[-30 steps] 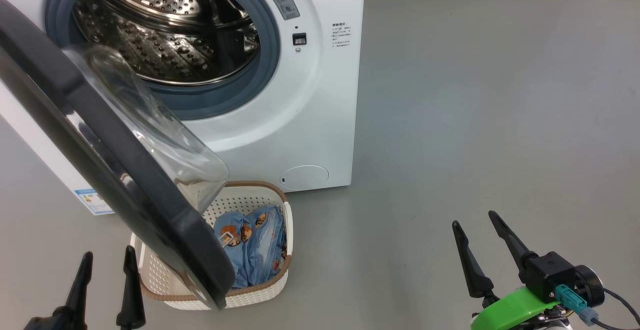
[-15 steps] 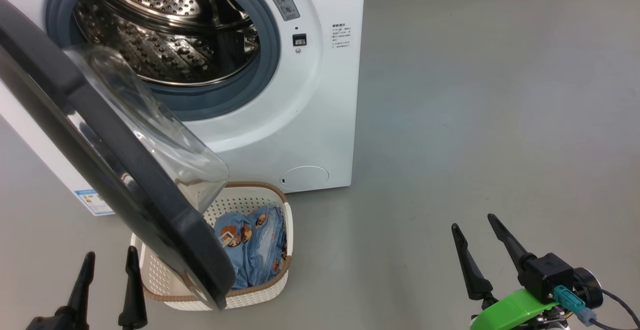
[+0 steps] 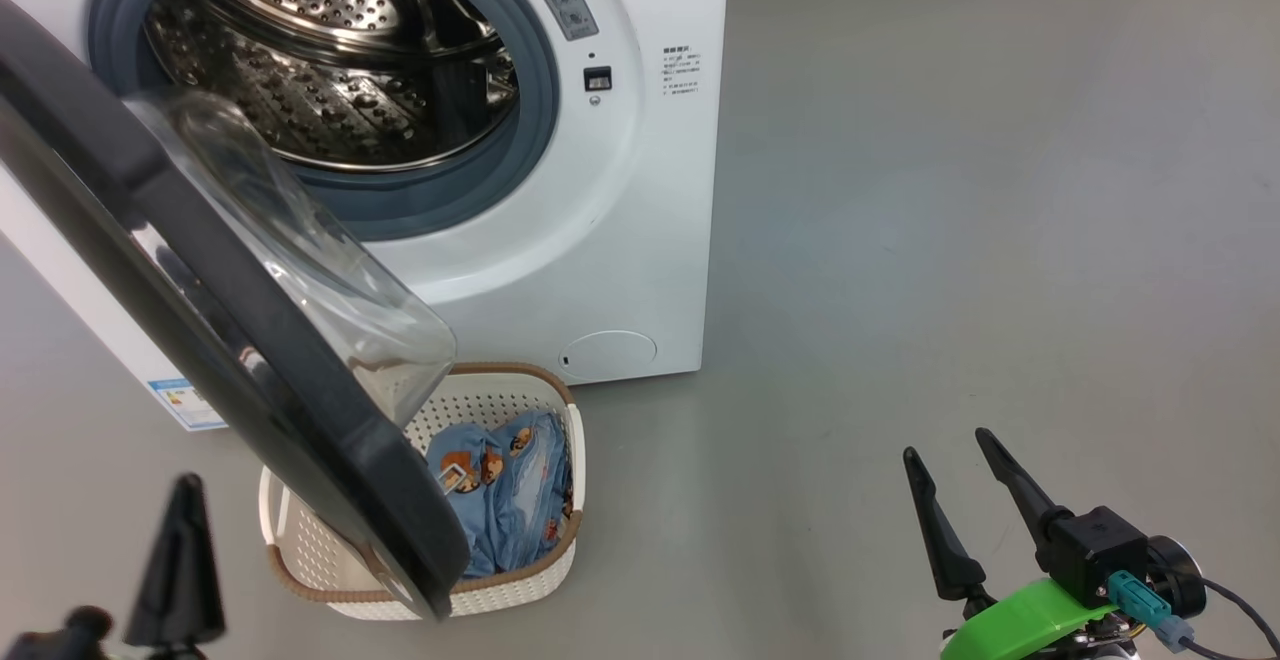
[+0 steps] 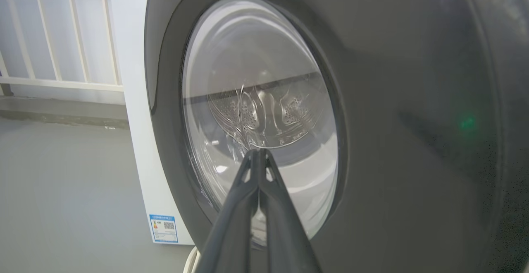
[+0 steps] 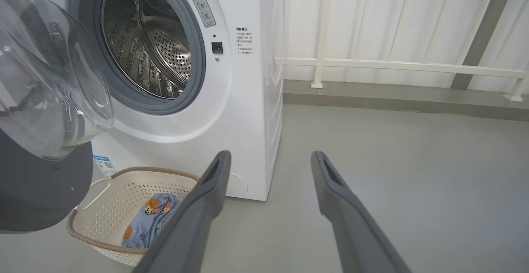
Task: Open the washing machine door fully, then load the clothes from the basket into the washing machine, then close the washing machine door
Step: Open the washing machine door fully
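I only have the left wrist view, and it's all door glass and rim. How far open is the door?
Observer: Partly. The door juts out from the machine front, not swung back flat.
Operator: Are the clothes loaded?
Observer: No. The clothes lie in the basket on the floor below the opening. In the head view the door's lower edge covers the basket's left part.
Operator: And the right gripper?
Observer: The right gripper hovers over the floor to the right of the machine, jaws apart, holding nothing.
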### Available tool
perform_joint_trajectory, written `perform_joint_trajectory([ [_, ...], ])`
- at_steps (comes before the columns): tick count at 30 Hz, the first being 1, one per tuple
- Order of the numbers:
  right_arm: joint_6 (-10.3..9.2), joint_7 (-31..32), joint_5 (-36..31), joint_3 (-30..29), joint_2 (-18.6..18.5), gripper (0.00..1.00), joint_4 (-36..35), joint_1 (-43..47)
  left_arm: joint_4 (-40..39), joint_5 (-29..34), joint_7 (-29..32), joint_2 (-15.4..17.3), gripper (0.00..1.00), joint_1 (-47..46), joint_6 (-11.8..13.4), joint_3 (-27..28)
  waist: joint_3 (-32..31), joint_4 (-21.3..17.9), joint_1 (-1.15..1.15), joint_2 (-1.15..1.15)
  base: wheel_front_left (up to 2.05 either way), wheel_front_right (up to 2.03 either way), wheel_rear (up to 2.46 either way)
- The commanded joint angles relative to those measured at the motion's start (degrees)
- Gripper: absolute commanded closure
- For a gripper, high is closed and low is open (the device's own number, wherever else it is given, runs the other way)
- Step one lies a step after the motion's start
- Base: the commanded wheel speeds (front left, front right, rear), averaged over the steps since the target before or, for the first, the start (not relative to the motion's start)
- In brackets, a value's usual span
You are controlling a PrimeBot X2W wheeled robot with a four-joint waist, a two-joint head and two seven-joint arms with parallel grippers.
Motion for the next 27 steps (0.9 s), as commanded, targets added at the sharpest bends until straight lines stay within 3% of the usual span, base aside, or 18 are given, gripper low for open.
perform_joint_trajectory([
  [1,0.36,-0.7,0.3,1.2,0.1,0.00,-1.5,-0.3,-3.0,-0.1,-0.5,0.9,1.00,-1.2,-0.2,2.6,0.1,0.0,0.00,0.00,0.00,0.00,0.00],
  [7,0.36,-0.7,0.6,1.3,0.1,0.00,-1.7,-0.4,-13.2,-0.9,-0.5,0.9,1.00,-4.2,-0.2,5.9,0.2,0.1,0.00,0.00,0.00,0.00,0.00],
  [8,0.36,-0.7,0.7,1.3,0.1,0.00,-1.7,-0.4,-18.0,-1.8,-0.5,0.9,1.00,-5.8,-0.2,6.4,0.3,0.1,0.00,0.00,0.00,0.00,0.00],
  [13,0.36,-0.7,1.5,1.6,0.1,0.00,-1.5,-0.6,-27.5,-8.2,-0.5,0.9,1.00,-9.9,-0.2,5.6,0.5,0.0,0.00,0.00,0.00,0.00,0.00],
  [24,0.36,-0.7,2.0,2.1,0.1,0.00,-1.0,-1.4,-35.2,-3.7,-0.5,3.1,1.00,-11.0,-0.2,-8.6,0.8,-0.8,0.00,0.00,0.00,0.00,0.00],
  [27,0.36,-0.7,2.1,2.0,0.1,0.00,-0.9,-1.2,-34.7,-2.2,-0.5,3.4,1.00,-10.0,-0.2,-15.7,1.0,-0.7,0.00,0.00,0.00,0.00,0.00],
])
